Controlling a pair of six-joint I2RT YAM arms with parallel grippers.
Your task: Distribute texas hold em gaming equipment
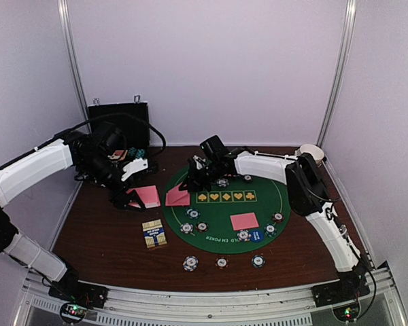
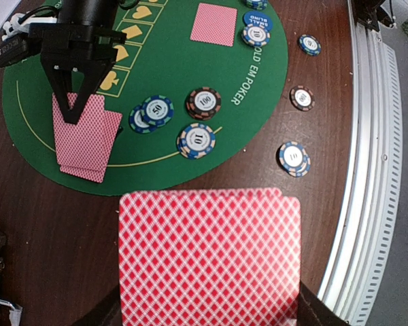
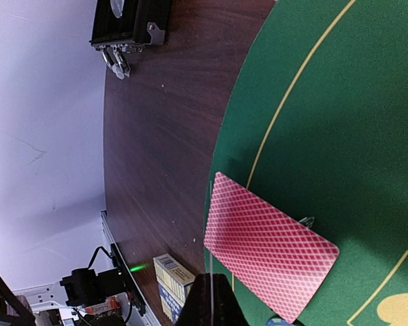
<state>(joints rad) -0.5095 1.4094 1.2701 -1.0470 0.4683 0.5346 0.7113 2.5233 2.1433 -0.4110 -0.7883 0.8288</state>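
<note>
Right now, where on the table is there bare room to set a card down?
Bare wood left of the card box, out to the table's left edge. Bare felt on the mat between suit row, lone card and chips. Crowded: the mat's near rim, ringed with chips.

Poker chips (image 1: 190, 263) dot the mat's (image 1: 272, 193) near rim; free passage lies left of the card box (image 1: 154, 233).

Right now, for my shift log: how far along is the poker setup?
Done: chips spread on and around the mat, one pile laid. In hand: right gripper pinches a card at the mat's left edge; left gripper holds the deck. Left: likely dealing the deck out.
</note>
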